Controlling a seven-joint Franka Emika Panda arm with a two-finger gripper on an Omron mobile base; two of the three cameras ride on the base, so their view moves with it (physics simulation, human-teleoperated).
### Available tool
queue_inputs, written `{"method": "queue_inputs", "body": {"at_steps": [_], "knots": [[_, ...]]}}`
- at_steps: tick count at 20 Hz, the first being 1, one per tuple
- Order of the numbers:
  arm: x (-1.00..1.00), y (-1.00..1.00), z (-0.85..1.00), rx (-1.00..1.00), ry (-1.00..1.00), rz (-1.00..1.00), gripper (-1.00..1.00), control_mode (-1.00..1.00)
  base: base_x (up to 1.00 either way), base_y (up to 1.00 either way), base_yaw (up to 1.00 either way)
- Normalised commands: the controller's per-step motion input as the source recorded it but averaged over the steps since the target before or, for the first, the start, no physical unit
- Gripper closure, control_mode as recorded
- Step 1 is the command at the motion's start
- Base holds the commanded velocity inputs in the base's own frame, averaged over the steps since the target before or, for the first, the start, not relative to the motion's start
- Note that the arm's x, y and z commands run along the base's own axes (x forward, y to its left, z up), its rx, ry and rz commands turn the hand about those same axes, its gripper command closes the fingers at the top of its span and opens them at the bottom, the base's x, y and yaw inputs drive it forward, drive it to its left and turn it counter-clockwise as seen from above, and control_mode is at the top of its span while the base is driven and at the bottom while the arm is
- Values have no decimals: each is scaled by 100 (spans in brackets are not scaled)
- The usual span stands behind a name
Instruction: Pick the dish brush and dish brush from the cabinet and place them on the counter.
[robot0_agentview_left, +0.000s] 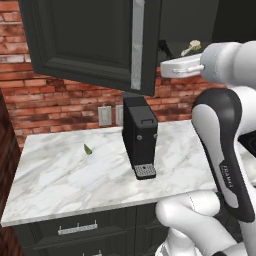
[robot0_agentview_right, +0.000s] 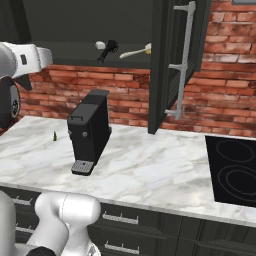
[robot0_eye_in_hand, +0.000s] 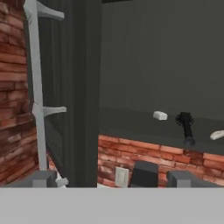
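Observation:
On the open cabinet's shelf lies a black-bristled dish brush (robot0_agentview_right: 107, 50) with a black handle end; in the hand view this black brush (robot0_eye_in_hand: 186, 127) is at the right. Beside it rests a cream dish brush (robot0_agentview_right: 134, 51) with a yellowish head, also seen as the cream brush (robot0_agentview_left: 191, 48) above my wrist, and its tip (robot0_eye_in_hand: 217, 135) is at the hand view's right edge. My gripper (robot0_eye_in_hand: 113, 179) is open with nothing between its fingers. It hovers in front of the cabinet, well short of the shelf and to the left of both brushes.
The open cabinet door (robot0_eye_in_hand: 74, 87) with its steel handle (robot0_eye_in_hand: 37, 87) stands close on the hand's left. A black coffee machine (robot0_agentview_left: 140, 140) sits on the marble counter (robot0_agentview_left: 60, 175) below the shelf. A small green item (robot0_agentview_left: 87, 149) lies to its left. A stovetop (robot0_agentview_right: 235, 170) is at the right.

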Motion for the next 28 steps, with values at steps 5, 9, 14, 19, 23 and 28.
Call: {"method": "queue_inputs", "body": {"at_steps": [5,9,14,19,23,28], "knots": [[0,-37,0,2,0,10,-100,-100,0,0,0],[0,-28,0,2,-2,11,-100,-100,0,0,0],[0,-18,0,0,-4,13,-100,-100,0,0,0],[6,-8,0,0,-14,15,-100,-100,0,0,0],[20,-6,-4,0,-8,11,-100,-100,0,0,0],[32,-7,-9,1,0,7,-100,-100,0,0,0]]}}
